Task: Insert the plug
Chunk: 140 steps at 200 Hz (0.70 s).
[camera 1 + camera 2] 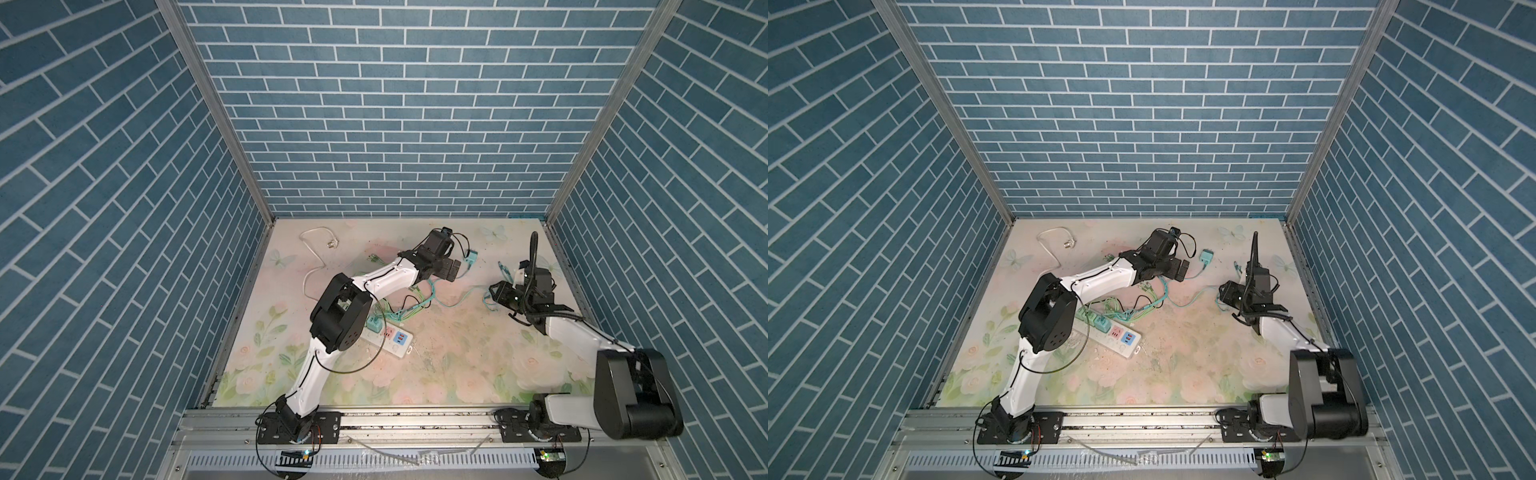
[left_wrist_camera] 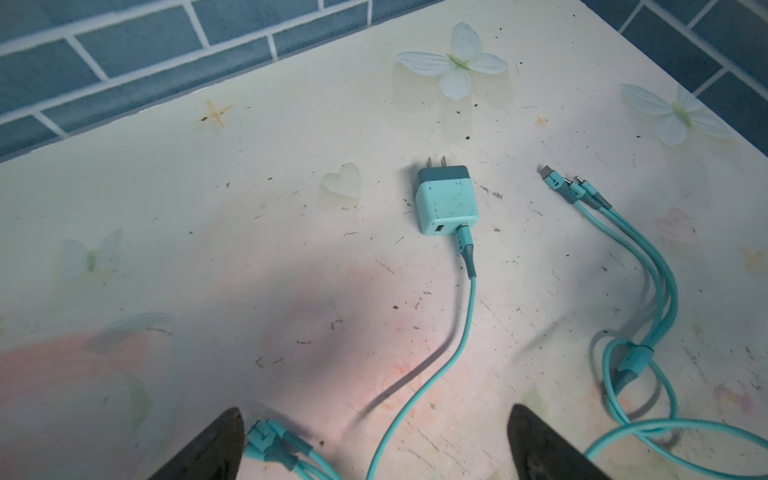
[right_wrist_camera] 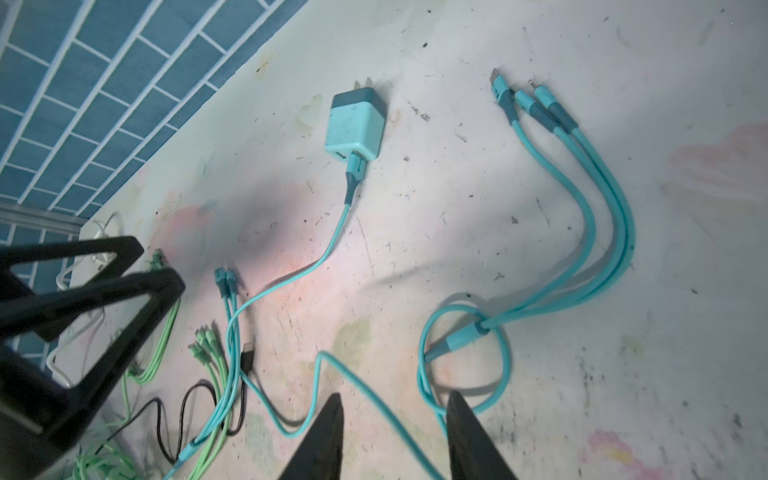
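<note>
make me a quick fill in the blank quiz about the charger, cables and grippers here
1. The teal cube-shaped wall charger lies on the floral table mat with ____ metal prongs showing.
2. A teal cable is plugged into one of its USB ports; the port beside it is ____.
3. The left gripper holds nothing, its jaws standing ____.
4. The loose teal cable lying apart from the charger ends in ____ connectors.
Missing words: two; empty; open; three.

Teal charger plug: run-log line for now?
teal square charger plug: loose on table, not inserted | left gripper: open, empty, near plug | right gripper: open, empty | white power strip: untouched
</note>
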Motion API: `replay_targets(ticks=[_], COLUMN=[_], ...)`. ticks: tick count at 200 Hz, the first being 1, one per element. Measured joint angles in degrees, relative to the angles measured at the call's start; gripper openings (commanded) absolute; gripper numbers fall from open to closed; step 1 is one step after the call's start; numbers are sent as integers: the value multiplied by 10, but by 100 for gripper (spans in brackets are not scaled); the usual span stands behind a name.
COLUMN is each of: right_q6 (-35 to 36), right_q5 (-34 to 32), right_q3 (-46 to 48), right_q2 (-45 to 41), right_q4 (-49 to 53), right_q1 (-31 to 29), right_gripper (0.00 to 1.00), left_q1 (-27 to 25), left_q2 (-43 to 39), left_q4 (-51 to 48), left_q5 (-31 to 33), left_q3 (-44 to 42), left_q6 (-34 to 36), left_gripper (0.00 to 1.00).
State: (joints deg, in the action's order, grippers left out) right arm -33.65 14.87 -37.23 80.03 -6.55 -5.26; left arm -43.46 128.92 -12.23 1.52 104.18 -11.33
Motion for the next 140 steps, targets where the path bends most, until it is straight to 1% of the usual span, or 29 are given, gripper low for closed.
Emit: replay_targets(ticks=[33, 56, 76, 102, 122, 140], right_q6=[-28, -41, -60, -97, -125, -141], right_q5=[4, 11, 33, 60, 78, 87], right_q3=[-53, -111, -172, -219, -252, -278], right_q2=[82, 149, 228, 310, 361, 391], right_q4=[-51, -73, -115, -159, -183, -196], right_q1=[18, 25, 30, 35, 35, 35], right_gripper=[40, 37, 37, 37, 37, 37], left_q1=[-3, -10, -17, -22, -23, -23], left_q2=[60, 91, 95, 95, 95, 95], left_q4=[22, 32, 31, 40, 41, 45], left_q5=[-16, -26, -29, -29, -29, -29], left_q3=[57, 83, 84, 83, 82, 77], left_q6=[-5, -10, -11, -11, -11, -11], left_gripper=[100, 100, 100, 100, 100, 100])
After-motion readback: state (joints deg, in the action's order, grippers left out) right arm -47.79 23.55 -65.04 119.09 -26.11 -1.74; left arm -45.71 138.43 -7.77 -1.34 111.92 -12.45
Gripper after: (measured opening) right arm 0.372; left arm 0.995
